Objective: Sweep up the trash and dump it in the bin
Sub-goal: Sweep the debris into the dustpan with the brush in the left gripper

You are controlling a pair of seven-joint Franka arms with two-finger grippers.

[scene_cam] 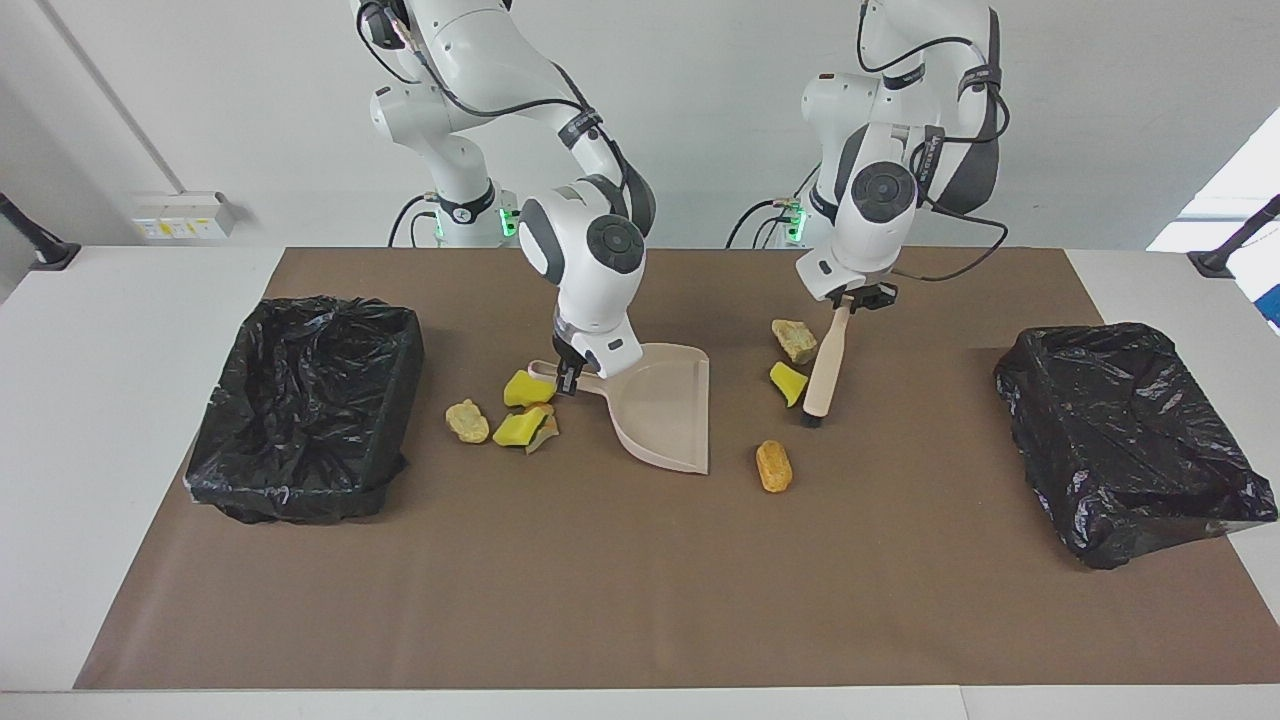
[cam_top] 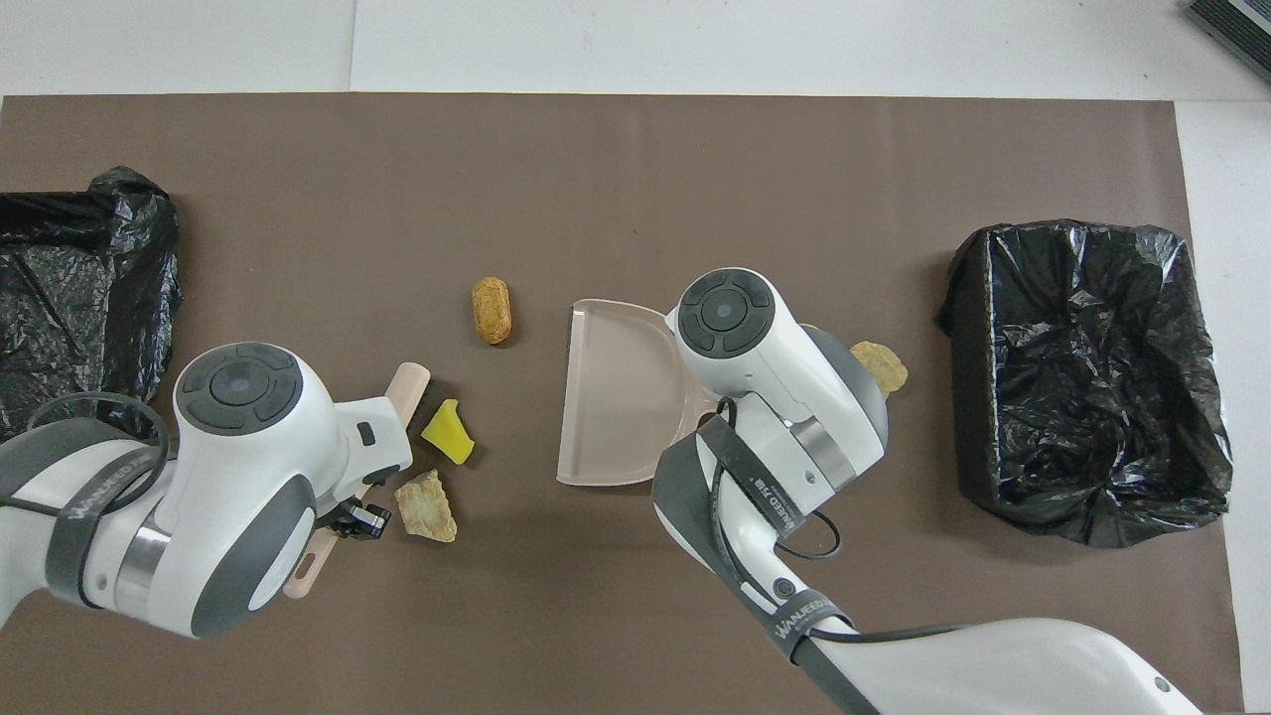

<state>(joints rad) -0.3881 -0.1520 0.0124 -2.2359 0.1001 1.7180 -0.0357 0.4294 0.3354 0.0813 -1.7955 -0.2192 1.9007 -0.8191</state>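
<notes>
left claw (scene_cam: 851,300) clamped on brush (scene_cam: 823,366) handle, bristles just off the surface beside a yellow wedge (scene_cam: 787,383); beige lump (scene_cam: 795,340) is nearer to the robots. right claw (scene_cam: 568,376) clamped on dustpan (scene_cam: 670,407) handle, pan flat on brown paper (scene_cam: 640,590). more trash (scene_cam: 515,415) clusters beside the handle, toward the right arm's bin (scene_cam: 305,405). orange-brown piece (scene_cam: 773,466) lies farther out. second bin (scene_cam: 1130,440) at the left arm's end.

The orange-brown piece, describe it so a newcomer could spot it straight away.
Start at the pink dustpan in the middle of the brown mat. Just off its open mouth lies the orange-brown piece, alone. It is a rounded oblong, unlike the yellow wedge and beige lump nearer the robots.
</notes>
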